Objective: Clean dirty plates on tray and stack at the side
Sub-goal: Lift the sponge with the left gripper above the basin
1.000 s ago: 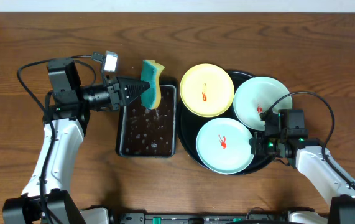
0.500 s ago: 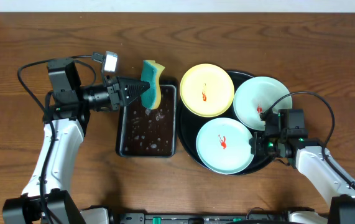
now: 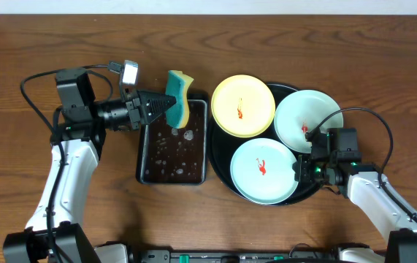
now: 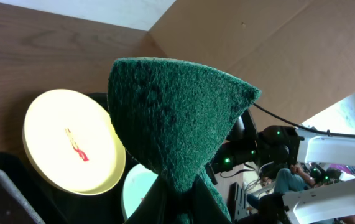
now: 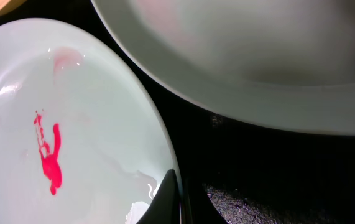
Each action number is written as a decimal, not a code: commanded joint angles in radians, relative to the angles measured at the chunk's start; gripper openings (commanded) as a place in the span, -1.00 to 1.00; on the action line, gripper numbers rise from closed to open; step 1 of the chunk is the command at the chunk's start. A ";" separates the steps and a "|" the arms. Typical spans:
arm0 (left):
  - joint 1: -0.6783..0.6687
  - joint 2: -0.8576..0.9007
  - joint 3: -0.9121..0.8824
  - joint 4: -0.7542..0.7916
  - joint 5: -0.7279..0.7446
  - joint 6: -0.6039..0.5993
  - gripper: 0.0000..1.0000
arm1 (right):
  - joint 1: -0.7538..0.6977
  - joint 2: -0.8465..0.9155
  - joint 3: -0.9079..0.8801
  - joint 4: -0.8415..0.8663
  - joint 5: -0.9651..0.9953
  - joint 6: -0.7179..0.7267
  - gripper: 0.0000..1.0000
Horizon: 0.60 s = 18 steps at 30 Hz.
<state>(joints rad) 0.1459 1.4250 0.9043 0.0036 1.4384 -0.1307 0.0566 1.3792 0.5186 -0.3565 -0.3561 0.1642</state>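
My left jaws clamp the sponge | my right jaws sit at the near plate rim, opening unreadable | nothing has moved | wiping not begun

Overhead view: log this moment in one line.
left gripper: shut on yellow-green sponge over rectangular black tray | right gripper: rim of lower pale blue plate, grip unclear | round black tray: three red-smeared plates

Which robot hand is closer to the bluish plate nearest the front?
Right. The right gripper sits at the front plate, by its right rim; the left gripper is away, holding the sponge over the rectangular tray.
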 commanded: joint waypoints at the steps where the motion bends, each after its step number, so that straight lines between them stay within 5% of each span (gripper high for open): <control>1: 0.005 -0.008 -0.005 0.002 0.035 0.002 -0.86 | 0.006 0.002 -0.005 0.003 0.012 0.000 -0.98; 8: -0.004 -0.008 -0.005 -0.060 -0.161 -0.002 -0.85 | 0.006 0.002 -0.005 0.005 0.011 0.000 -0.98; 18: -0.259 -0.007 -0.005 -0.333 -1.197 -0.002 -0.85 | 0.006 0.002 -0.005 0.006 0.012 0.000 -0.97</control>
<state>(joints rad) -0.0380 1.4250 0.9035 -0.3168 0.6704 -0.1345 0.0566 1.3792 0.5186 -0.3527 -0.3508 0.1642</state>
